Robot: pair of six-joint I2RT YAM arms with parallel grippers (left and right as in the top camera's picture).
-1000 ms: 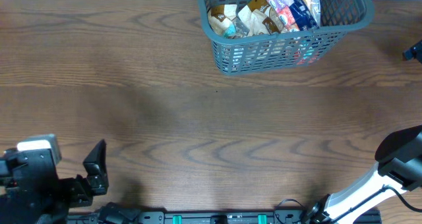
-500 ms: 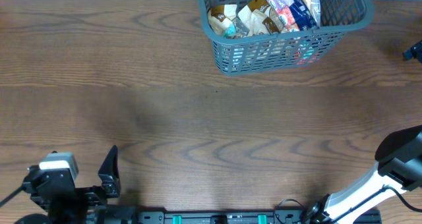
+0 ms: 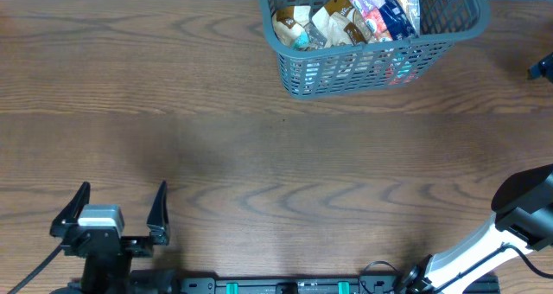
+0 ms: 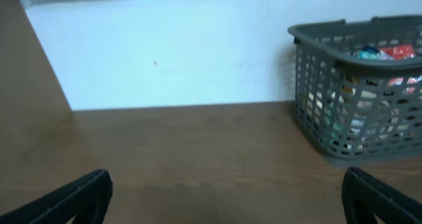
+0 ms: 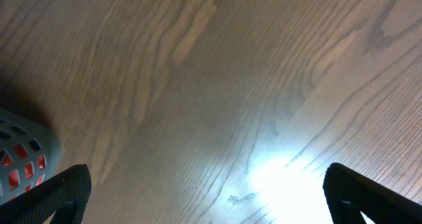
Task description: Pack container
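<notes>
The container (image 3: 346,69), a dark grey-blue slotted basket, stands at the far edge of the table, right of centre. Several snack packets (image 3: 350,17) lie inside it. It also shows in the left wrist view (image 4: 330,118), far ahead on the right, and one corner of it shows in the right wrist view (image 5: 23,161). My left gripper (image 3: 114,211) is open and empty at the front left, high over bare table (image 4: 227,197). My right gripper (image 5: 204,197) is open and empty over bare wood, to the right of the basket. Overhead, only a dark tip (image 3: 543,67) shows.
A white wall (image 4: 198,53) rises behind the table's far edge. The right arm's links (image 3: 510,220) cross the front right corner. A black rail (image 3: 285,285) runs along the front edge. A bright glare spot (image 5: 283,174) lies on the wood under the right gripper.
My left gripper has shifted right along the front edge and turned, so both open fingers now point to the far side. The right arm and the basket have not moved.
</notes>
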